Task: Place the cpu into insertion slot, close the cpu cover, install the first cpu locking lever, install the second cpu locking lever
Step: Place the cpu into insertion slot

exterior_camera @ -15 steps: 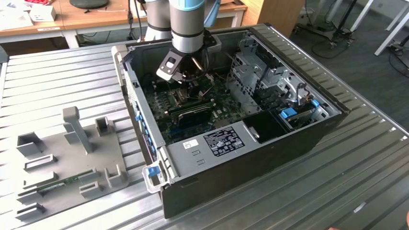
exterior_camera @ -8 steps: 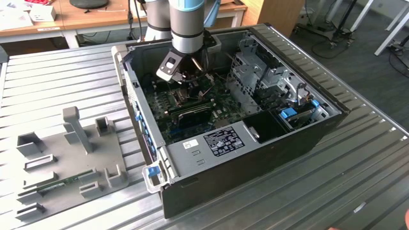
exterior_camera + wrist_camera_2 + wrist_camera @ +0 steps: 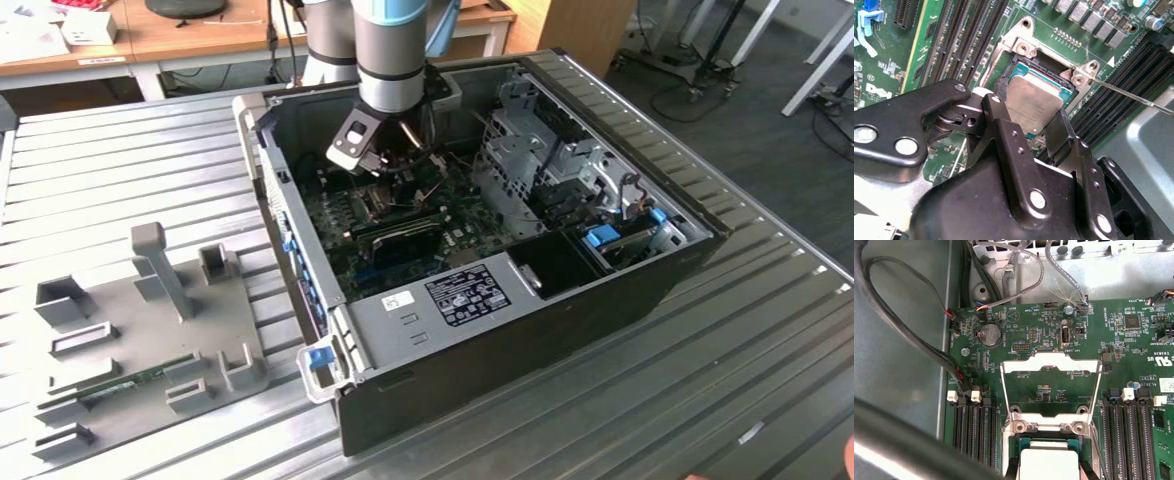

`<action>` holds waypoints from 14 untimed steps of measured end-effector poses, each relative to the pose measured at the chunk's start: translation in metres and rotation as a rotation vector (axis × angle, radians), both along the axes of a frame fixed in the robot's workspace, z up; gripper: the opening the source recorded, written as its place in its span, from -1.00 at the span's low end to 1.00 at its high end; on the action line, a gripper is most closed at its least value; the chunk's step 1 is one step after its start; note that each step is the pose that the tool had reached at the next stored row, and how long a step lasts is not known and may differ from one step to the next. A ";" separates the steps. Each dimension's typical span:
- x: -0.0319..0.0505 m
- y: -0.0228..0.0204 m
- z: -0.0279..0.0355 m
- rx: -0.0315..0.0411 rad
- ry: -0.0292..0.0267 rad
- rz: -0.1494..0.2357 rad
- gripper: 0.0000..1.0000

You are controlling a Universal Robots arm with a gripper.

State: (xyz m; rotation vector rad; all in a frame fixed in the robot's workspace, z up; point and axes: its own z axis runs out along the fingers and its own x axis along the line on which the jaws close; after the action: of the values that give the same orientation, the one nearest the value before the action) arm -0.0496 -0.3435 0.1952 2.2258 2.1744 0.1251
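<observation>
My gripper (image 3: 387,165) reaches down into the open computer case (image 3: 641,290), over the motherboard. In the second wrist view the cpu (image 3: 1034,100), a thin square chip with a dull grey top, sits between my two black fingers (image 3: 1004,125) and looks slightly tilted just over the dark insertion slot (image 3: 1026,65). The gripper (image 3: 1026,114) is shut on the cpu's sides. In the first wrist view the cpu (image 3: 1049,462) lies just before the hinge, and the cpu cover (image 3: 1051,362) stands swung open behind it. A thin locking lever (image 3: 1134,95) sticks out beside the slot.
Rows of black memory slots (image 3: 971,435) flank the socket on both sides. Loose cables (image 3: 909,340) run along the case wall. A metal drive cage (image 3: 534,160) stands on the exterior view's right. A grey fixture tray (image 3: 147,330) lies on the ribbed table outside the case.
</observation>
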 end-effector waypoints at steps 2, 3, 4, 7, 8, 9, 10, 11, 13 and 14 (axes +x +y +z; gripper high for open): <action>0.0000 0.0000 -0.0001 0.0002 -0.0001 0.000 0.08; 0.0000 0.0000 -0.0002 0.0002 -0.0002 0.000 0.08; 0.0000 0.0000 -0.0004 0.0004 -0.0002 0.000 0.08; 0.0000 0.0000 -0.0012 0.0002 -0.0002 0.001 0.08; 0.0000 0.0000 -0.0012 0.0001 -0.0001 0.001 0.08; 0.0000 0.0000 -0.0012 0.0000 0.0000 0.001 0.08; 0.0000 0.0000 -0.0013 0.0001 0.0000 0.001 0.08; 0.0000 0.0000 -0.0013 0.0003 -0.0002 0.001 0.08; -0.0001 0.0000 -0.0014 0.0002 -0.0001 0.001 0.08; -0.0001 0.0000 -0.0017 0.0003 -0.0002 0.000 0.08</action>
State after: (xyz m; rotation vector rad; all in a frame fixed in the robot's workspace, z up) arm -0.0497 -0.3435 0.1936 2.2253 2.1750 0.1257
